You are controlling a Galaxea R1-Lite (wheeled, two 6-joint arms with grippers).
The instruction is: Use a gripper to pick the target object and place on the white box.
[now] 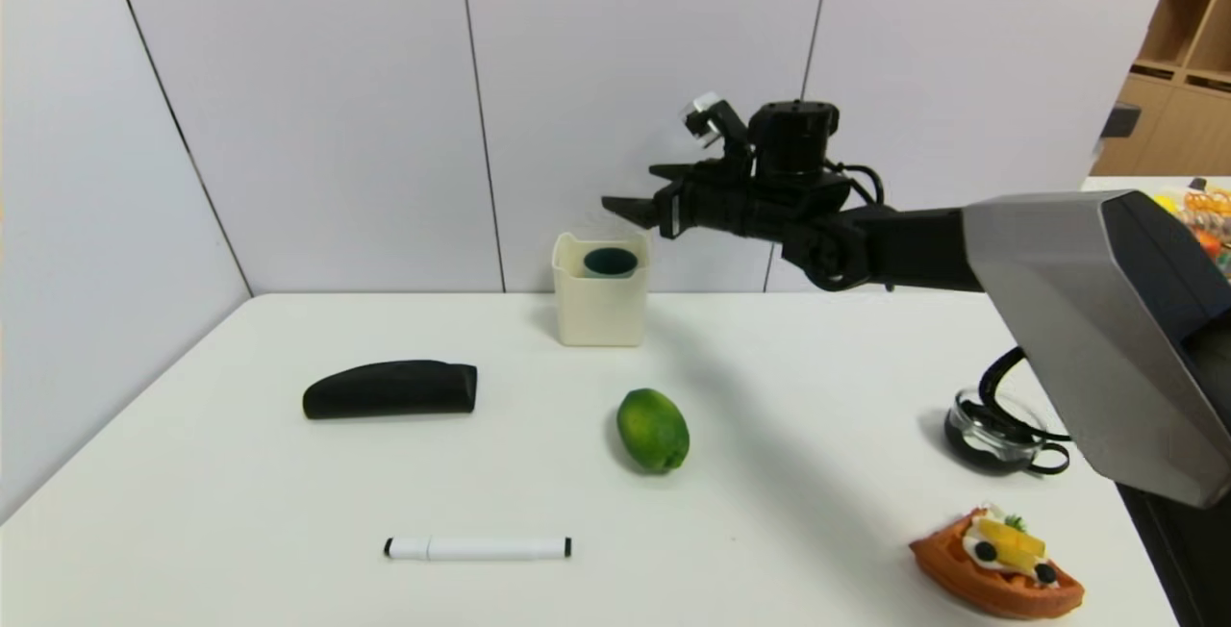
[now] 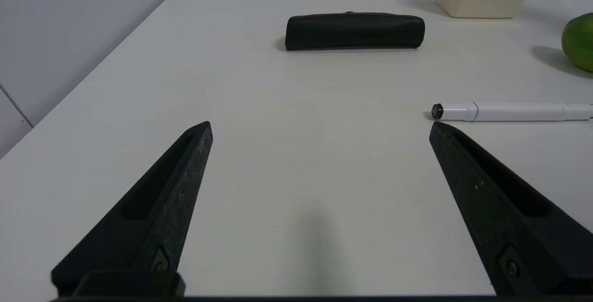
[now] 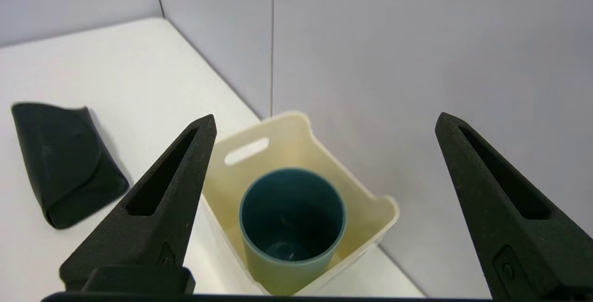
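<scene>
White tabletop (image 1: 288, 502) fills the lower frame of the head view. Above its centre, the right gripper (image 1: 640, 189) hangs with jaws spread, holding nothing. The left gripper (image 2: 320, 128) idles, spread, over the table's near left. At upper centre stands the white box (image 1: 601, 314); the tumbler (image 3: 292, 218) sits inside, so placing looks done, leaving only retreat.
</scene>
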